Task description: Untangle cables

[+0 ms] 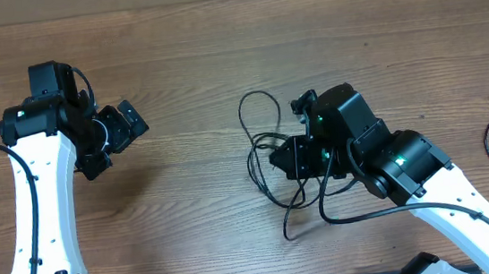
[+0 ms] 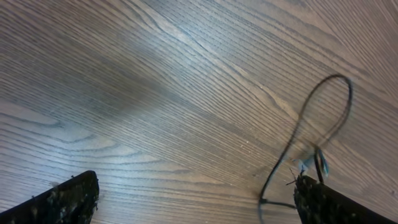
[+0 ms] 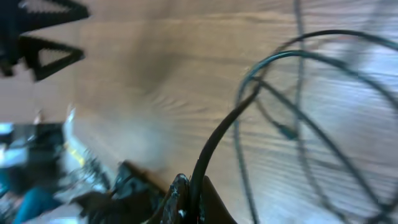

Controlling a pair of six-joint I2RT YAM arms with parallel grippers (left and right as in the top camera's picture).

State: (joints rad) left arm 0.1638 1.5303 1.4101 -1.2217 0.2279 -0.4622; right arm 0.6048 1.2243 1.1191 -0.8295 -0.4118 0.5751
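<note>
Robot arms and tangled thin black cables (image 3: 217, 138) on a wooden worktop (image 1: 218, 49).
Left arm (image 1: 38, 184) bent, jaws wide — right arm (image 1: 428, 173) stretched inward, jaws pinching one cable.

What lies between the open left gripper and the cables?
Only bare wooden table lies between the left gripper and the cables; the overhead view shows this.

The overhead camera looks straight down on the table (image 1: 216, 32) from well above and takes in both arms. The left wrist camera sits behind the left gripper (image 2: 199, 205), looking steeply down on the wood, with the cables (image 2: 297, 127) just beyond one fingertip. The right wrist camera is closer still and blurred. It looks past the right gripper (image 3: 186, 199) toward the left gripper's fingers (image 3: 50, 9). All three views share the cables.
</note>
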